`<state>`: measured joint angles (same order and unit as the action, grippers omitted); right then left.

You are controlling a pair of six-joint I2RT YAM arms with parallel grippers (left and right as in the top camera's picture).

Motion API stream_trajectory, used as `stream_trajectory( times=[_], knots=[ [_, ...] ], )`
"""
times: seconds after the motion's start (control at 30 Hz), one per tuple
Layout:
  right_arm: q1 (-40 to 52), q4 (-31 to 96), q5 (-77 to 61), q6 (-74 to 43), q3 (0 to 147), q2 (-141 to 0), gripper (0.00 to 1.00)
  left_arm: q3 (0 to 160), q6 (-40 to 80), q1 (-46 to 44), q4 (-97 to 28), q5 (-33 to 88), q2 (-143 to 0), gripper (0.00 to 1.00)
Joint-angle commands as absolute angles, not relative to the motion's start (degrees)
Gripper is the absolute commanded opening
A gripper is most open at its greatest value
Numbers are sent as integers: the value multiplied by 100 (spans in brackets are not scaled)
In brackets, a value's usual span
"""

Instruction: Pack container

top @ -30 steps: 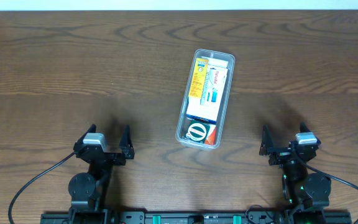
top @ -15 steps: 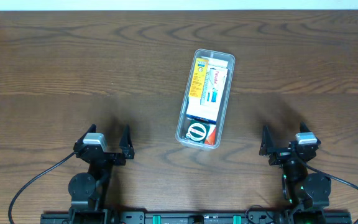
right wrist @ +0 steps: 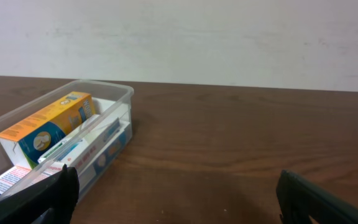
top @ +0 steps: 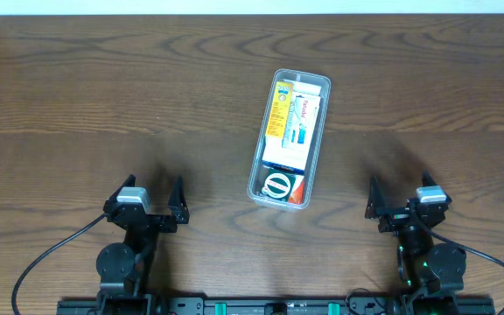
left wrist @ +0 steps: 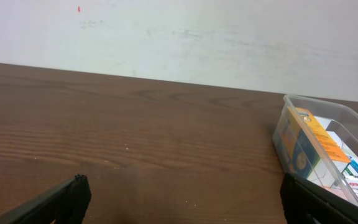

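The clear plastic container (top: 302, 76) lies lengthwise mid-table, slightly tilted. Inside it are a yellow box (top: 278, 107), a white and blue box (top: 297, 131) and, at its near end, a black-and-white round pack (top: 278, 185). My left gripper (top: 154, 185) rests near the front left, open and holding nothing. My right gripper (top: 399, 185) rests near the front right, also open and holding nothing. In the left wrist view the container (left wrist: 328, 107) sits ahead to the right of the gripper (left wrist: 182, 188). In the right wrist view the container (right wrist: 98, 84) stands ahead to the left of the gripper (right wrist: 176, 183), yellow box (right wrist: 45, 127) showing.
Brown wooden table (top: 103, 87) stretches around the container. A pale wall (left wrist: 179, 37) runs behind the table's far edge. Black cables (top: 46, 254) trail from both grippers' wrists at the front edge.
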<state>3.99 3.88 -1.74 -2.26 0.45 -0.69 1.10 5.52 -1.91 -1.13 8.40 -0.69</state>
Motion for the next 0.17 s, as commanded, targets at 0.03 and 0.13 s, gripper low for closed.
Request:
stream_trajectory(
  times=[0.03, 0.13],
  knots=[
    [436, 412, -193, -119, 32, -32, 99, 23, 493, -167, -318, 902, -30, 98],
    [436, 412, -196, -119, 32, -32, 99, 23, 493, -167, -318, 902, -30, 98]
  ],
)
